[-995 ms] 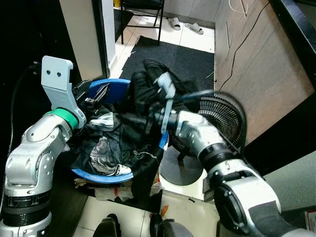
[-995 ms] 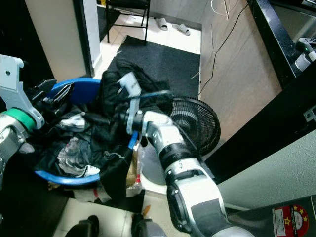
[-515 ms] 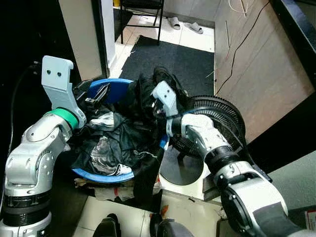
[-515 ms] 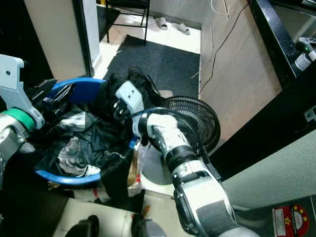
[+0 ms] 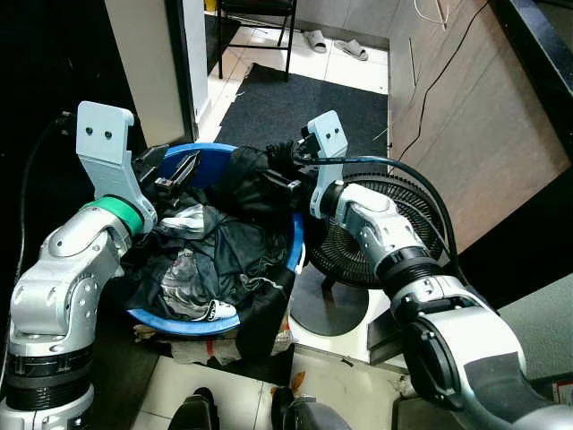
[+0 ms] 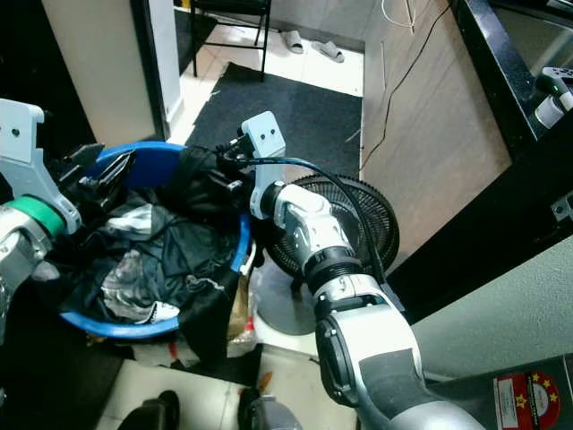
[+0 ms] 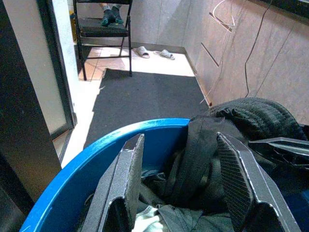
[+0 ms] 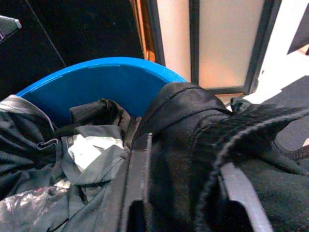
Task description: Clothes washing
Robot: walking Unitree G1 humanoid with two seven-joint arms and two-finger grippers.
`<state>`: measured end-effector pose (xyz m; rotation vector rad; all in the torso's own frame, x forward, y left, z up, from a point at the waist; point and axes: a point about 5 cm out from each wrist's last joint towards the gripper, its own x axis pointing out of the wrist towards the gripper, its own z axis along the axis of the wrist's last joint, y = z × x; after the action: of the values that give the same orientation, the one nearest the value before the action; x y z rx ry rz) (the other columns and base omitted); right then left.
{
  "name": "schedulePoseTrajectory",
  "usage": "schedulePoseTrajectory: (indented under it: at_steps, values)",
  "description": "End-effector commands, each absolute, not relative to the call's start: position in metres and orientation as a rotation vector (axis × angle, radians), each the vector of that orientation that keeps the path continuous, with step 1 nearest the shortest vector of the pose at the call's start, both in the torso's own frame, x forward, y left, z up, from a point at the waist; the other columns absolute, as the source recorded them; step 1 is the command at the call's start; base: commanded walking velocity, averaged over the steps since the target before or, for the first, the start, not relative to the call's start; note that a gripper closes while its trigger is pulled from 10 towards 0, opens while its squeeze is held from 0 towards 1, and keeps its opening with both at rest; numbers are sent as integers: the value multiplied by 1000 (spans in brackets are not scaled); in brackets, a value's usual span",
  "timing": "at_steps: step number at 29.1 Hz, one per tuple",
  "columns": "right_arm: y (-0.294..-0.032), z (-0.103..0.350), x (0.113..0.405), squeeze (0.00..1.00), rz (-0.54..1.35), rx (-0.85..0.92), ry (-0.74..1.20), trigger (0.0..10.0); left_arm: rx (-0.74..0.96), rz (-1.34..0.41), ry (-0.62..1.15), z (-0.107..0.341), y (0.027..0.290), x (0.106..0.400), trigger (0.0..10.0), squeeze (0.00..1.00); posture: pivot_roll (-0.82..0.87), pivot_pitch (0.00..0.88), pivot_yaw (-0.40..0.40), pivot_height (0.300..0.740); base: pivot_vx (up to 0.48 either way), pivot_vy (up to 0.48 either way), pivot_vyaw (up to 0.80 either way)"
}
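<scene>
I count one blue laundry basin (image 5: 208, 158), left of centre in the head views, heaped with dark clothes. One black garment (image 5: 260, 184) lies bunched against the basin's right rim, with a grey-and-white printed piece (image 5: 188, 273) lower in the pile; further dark fabric hangs over the near rim toward the floor.

The right gripper (image 8: 186, 193) is at the black garment — in its wrist view the two fingers (image 8: 137, 181) stand apart with thick black cloth bulging between them and pressed against both. I read it as clamped on the garment. In the head views the right arm reaches from lower right up to the basin's right rim.

The left gripper (image 7: 181, 186) hangs over the basin's far-left rim. Its two fingers (image 7: 123, 186) are spread wide, and I see nothing between them, only basin wall and clothes beyond.

Around the basin: one black floor fan (image 5: 376, 233) on a round base stands just beside its right side, directly under the right forearm — the closest obstruction. One dark mat (image 5: 304, 103) lies beyond the basin in the upper centre. One folding chair (image 7: 104, 29) stands at the top of the frame, with two slippers (image 5: 340, 47) on the tile near it. A wood-panelled wall (image 5: 474, 116) with a trailing cable runs along the right.
</scene>
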<state>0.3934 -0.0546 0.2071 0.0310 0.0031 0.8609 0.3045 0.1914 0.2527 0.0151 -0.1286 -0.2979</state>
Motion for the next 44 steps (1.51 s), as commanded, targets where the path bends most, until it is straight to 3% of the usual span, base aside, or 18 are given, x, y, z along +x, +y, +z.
schedulePoseTrajectory:
  at_steps: [1, 12, 16, 17, 19, 20, 21, 24, 28, 30, 32, 33, 36, 38, 44]
  values:
    - [-54, 205, 393, 0, 860, 55, 15, 0, 15, -307, -110, 249, 189, 303, 10000, 0, 125, 134, -54, 740, 0, 0, 0]
    - [-53, 225, 398, 0, 842, 124, -42, 0, 13, -308, -111, 249, 189, 303, 10000, 0, 127, 135, -55, 740, 0, 0, 0]
    - [-50, 264, 400, 0, 840, 149, -183, 0, 13, -307, -111, 249, 189, 304, 10000, 0, 126, 135, -56, 740, 0, 0, 0]
    - [-50, 297, 400, 0, 841, 173, -306, 0, 12, -308, -111, 249, 188, 303, 10000, 0, 125, 136, -56, 740, 0, 0, 0]
    - [-50, 297, 400, 0, 841, 173, -306, 0, 12, -308, -111, 249, 188, 303, 10000, 0, 125, 136, -56, 740, 0, 0, 0]
    - [-51, 333, 397, 0, 831, 193, -440, 8078, 11, -309, -110, 249, 188, 304, 10000, 0, 124, 136, -55, 740, 0, 0, 0]
    - [-54, 371, 391, 0, 810, 222, -576, 10000, 11, -310, -110, 249, 187, 304, 10000, 0, 123, 136, -55, 740, 0, 0, 0]
    - [-58, 426, 376, 0, 747, 249, -796, 10000, 8, -312, -109, 248, 186, 304, 10000, 0, 121, 134, -59, 740, 0, 0, 0]
    - [-41, 436, 369, 0, 750, 139, -839, 10000, 6, -313, -110, 248, 185, 304, 10000, 0, 122, 134, -63, 740, 0, 0, 0]
    - [-4, 393, 369, 0, 892, -43, -716, 10000, 5, -311, -111, 248, 185, 303, 10000, 0, 126, 139, -69, 740, 0, 0, 0]
    - [7, 375, 368, 0, 947, -94, -672, 10000, 4, -309, -111, 248, 185, 303, 10000, 0, 126, 139, -69, 740, 0, 0, 0]
    - [22, 337, 365, 0, 1044, -156, -573, 10000, 4, -306, -110, 247, 186, 302, 10000, 0, 127, 143, -70, 740, 0, 0, 0]
    - [30, 308, 360, 0, 1117, -191, -496, 10000, 4, -304, -108, 246, 187, 301, 10000, 0, 127, 143, -70, 740, 0, 0, 0]
    - [37, 260, 354, 0, 1185, -253, -355, 10000, 4, -303, -105, 245, 187, 301, 10000, 0, 118, 145, -68, 740, 0, 0, 0]
    - [35, 228, 350, 0, 1225, -289, -269, 10000, 0, -310, -104, 245, 184, 302, 10000, 0, 111, 143, -66, 740, 0, 0, 0]
